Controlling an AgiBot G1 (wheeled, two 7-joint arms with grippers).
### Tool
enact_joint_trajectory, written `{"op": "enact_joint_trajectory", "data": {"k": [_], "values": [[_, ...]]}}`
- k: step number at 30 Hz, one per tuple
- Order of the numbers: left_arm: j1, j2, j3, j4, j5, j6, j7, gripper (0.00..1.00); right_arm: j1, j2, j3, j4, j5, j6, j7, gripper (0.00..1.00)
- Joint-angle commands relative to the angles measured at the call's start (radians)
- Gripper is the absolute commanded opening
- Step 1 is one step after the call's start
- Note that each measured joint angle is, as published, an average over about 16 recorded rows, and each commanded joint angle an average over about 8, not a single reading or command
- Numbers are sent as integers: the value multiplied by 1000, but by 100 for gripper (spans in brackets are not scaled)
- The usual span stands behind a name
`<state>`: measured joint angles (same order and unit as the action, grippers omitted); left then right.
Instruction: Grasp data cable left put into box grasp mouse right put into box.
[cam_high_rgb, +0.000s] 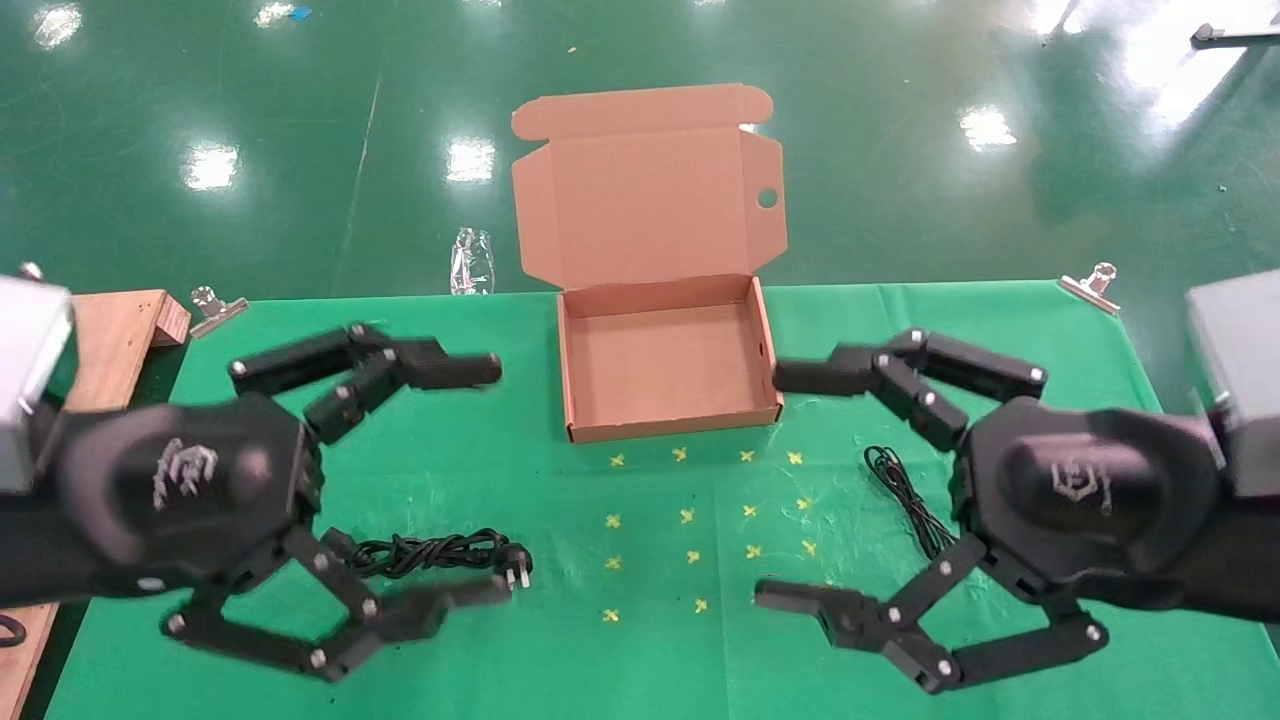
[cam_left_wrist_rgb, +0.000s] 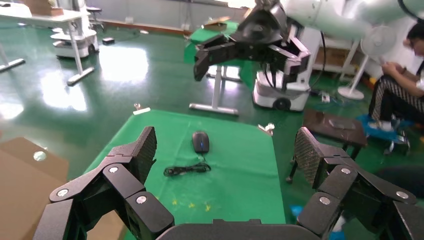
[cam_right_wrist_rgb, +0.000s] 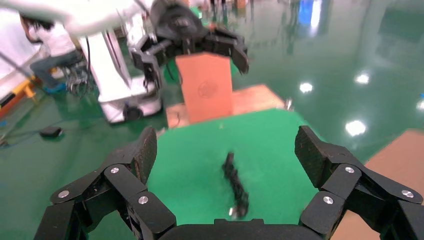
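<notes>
The open brown box (cam_high_rgb: 668, 428) stands at the table's far middle, lid (cam_high_rgb: 648, 200) raised, nothing inside. The data cable (cam_high_rgb: 430, 550) lies bundled at the front left, plug pointing right; it shows in the right wrist view as data cable (cam_right_wrist_rgb: 236, 185). My left gripper (cam_high_rgb: 495, 480) hovers open above it. The mouse (cam_left_wrist_rgb: 200, 141) with its thin cord (cam_left_wrist_rgb: 187, 170) lies on the right side; in the head view only the cord (cam_high_rgb: 905, 495) shows, the mouse hidden under my open right gripper (cam_high_rgb: 775, 485). Both grippers (cam_left_wrist_rgb: 226, 150) (cam_right_wrist_rgb: 225, 150) hold nothing.
Green cloth covers the table (cam_high_rgb: 620, 660), clamped by metal clips (cam_high_rgb: 215, 308) (cam_high_rgb: 1090, 285) at its far corners. Yellow cross marks (cam_high_rgb: 700, 520) dot the middle. A wooden block (cam_high_rgb: 120, 335) sits off the left edge. A crumpled clear plastic item (cam_high_rgb: 472, 262) lies beyond the table's far edge.
</notes>
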<state>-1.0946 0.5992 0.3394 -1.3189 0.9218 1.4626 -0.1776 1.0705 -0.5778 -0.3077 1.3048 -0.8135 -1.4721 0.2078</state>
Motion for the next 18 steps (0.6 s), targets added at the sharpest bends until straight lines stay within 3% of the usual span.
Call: {"op": "enact_joint_trajectory", "data": {"k": [1,7,18], "values": [[-2,-9,16,-18,57,-10,11,100,-2,10,-10,5,-28,3,6,100],[-58,15,123,-33,367,-67,-18,100,-9,57,-35,41,-140,57,39,100],[-83,145,257,-35,772,-220,-125,100,-36,75,-26,47,-139,77,29,100]]}}
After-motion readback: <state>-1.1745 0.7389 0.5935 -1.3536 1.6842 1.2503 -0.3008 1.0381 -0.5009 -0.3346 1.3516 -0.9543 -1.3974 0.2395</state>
